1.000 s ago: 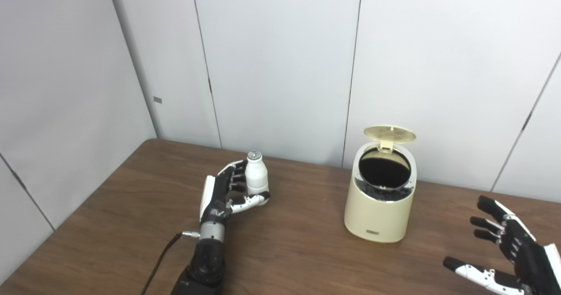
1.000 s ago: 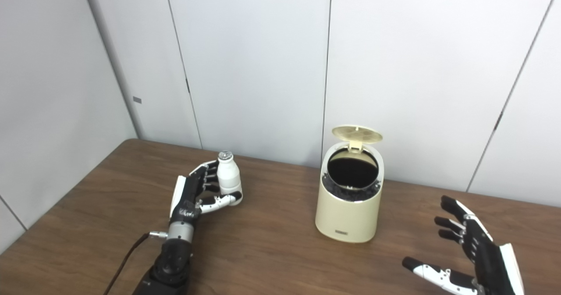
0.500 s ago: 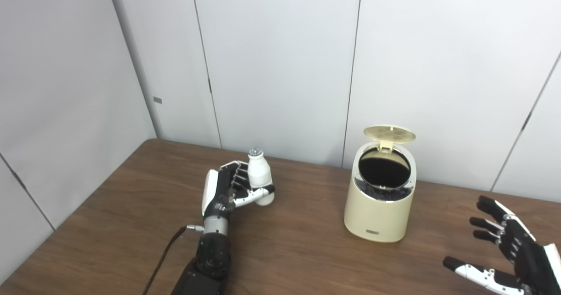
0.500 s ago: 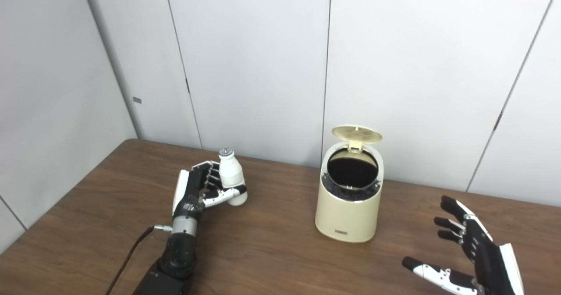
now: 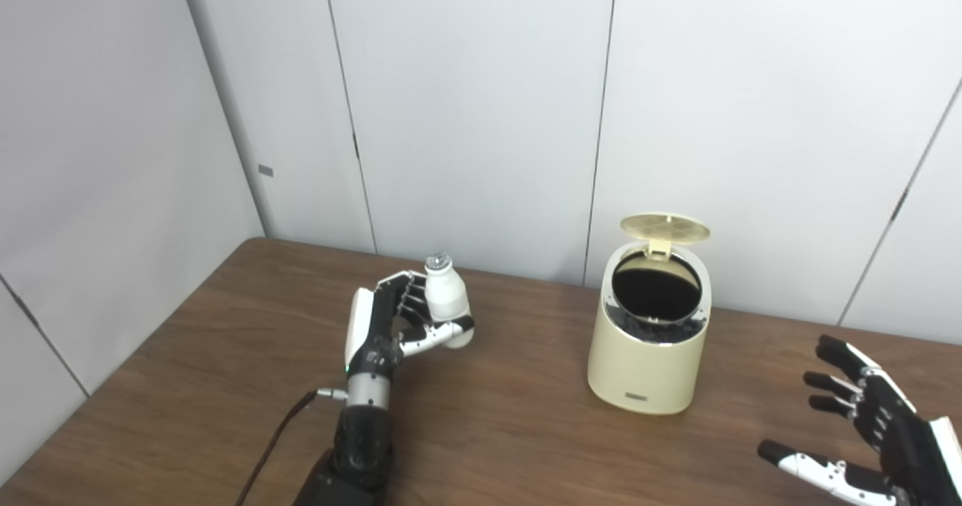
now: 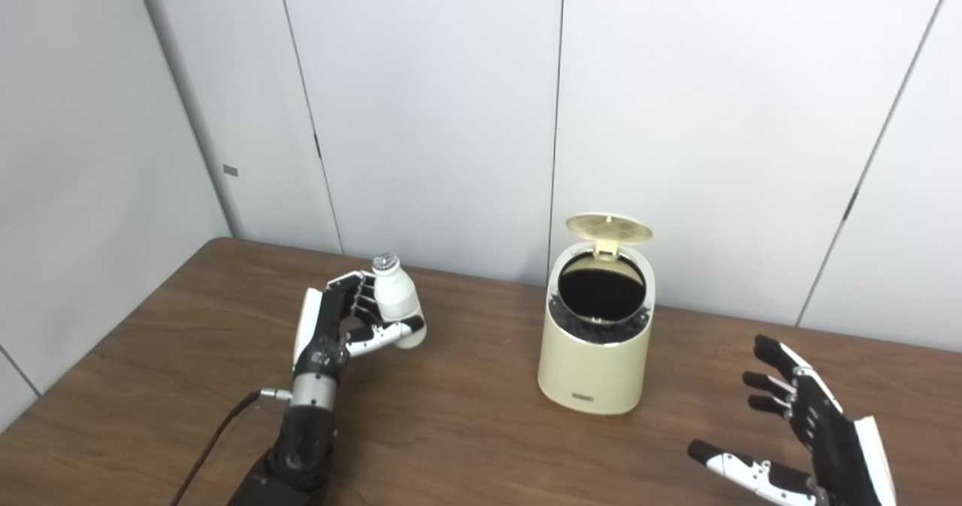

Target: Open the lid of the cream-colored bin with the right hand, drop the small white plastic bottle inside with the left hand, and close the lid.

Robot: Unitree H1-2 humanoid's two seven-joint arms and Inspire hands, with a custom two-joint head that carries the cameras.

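Inside left hand (image 5: 391,324), white bottle (image 5: 446,301), w/ fingers round it

Perhaps lab (plain panel walls (image 5: 466,115))

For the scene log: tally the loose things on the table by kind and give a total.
Bins: 1, the cream-colored bin, lid up.
Bottles: 1, the small white plastic bottle, held in the left hand off the table.
Total: 2.
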